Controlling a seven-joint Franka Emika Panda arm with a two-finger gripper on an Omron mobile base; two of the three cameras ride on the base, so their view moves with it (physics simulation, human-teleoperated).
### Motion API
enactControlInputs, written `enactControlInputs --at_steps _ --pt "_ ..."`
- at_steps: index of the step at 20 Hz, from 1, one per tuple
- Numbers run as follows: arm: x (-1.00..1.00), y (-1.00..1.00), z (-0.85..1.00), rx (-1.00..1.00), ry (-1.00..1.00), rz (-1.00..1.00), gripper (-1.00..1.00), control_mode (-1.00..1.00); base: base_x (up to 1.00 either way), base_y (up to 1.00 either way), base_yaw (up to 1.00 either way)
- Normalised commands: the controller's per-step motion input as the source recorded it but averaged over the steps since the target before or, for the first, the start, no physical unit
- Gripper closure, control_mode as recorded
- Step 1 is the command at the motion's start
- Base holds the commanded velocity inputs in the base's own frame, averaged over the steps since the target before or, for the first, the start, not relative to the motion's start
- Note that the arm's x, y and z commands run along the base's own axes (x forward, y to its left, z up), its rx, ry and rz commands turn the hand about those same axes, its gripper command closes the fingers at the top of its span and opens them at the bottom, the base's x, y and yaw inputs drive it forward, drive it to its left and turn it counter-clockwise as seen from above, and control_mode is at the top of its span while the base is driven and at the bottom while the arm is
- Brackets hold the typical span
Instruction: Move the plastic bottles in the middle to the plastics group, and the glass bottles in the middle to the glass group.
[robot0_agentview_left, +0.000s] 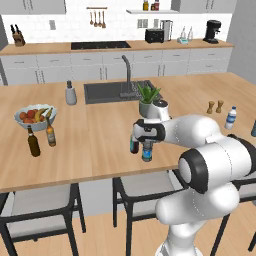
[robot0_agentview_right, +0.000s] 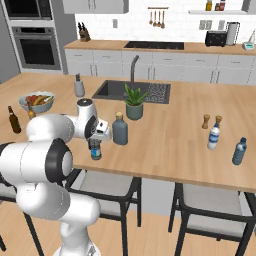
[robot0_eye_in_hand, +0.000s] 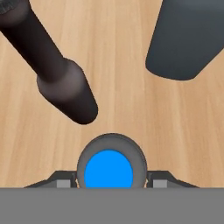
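My gripper (robot0_agentview_left: 146, 145) points straight down over the small blue-tinted plastic bottle (robot0_agentview_left: 147, 153) near the counter's front edge, its fingers pressed against both sides just under the cap. In the hand view the bottle's cap (robot0_eye_in_hand: 109, 168) sits between the fingertips (robot0_eye_in_hand: 64, 181). The slim dark-brown beer bottle (robot0_eye_in_hand: 57, 70) stands just beyond it, and the grey-blue flask (robot0_agentview_right: 119, 130) stands beside it. The plastics group, a blue-capped bottle (robot0_agentview_left: 230, 118) and a darker blue bottle (robot0_agentview_right: 239, 151), is at the right. The glass group, a dark bottle (robot0_agentview_left: 33, 142) and an amber bottle (robot0_agentview_left: 50, 134), is at the left.
A fruit bowl (robot0_agentview_left: 35, 116) sits behind the glass group. A grey soap dispenser (robot0_agentview_left: 71, 93), the sink (robot0_agentview_left: 107, 92) with its tap and a potted plant (robot0_agentview_left: 148, 100) lie farther back. Wooden shakers (robot0_agentview_left: 215, 107) stand by the plastics group. Stools (robot0_agentview_left: 42, 205) stand under the counter edge.
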Motion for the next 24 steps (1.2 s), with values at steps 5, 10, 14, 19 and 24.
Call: enactControlInputs --at_steps 5,10,14,19,24 --pt "-0.33 -0.32 0.28 0.0 -0.02 -0.02 1.0 -1.0 0.0 0.0 0.0" --pt "-0.44 -0.73 0.4 0.0 -0.01 -0.08 1.0 -1.0 0.0 0.0 0.0" --pt "-0.04 -0.84 0.32 0.0 0.0 -0.1 1.0 -1.0 0.0 0.0 0.0" --pt "0.0 -0.94 0.08 0.0 0.01 -0.1 1.0 -1.0 0.0 0.0 0.0" --pt "0.0 -0.95 0.01 -0.02 0.06 -0.09 1.0 -1.0 0.0 0.0 0.0"
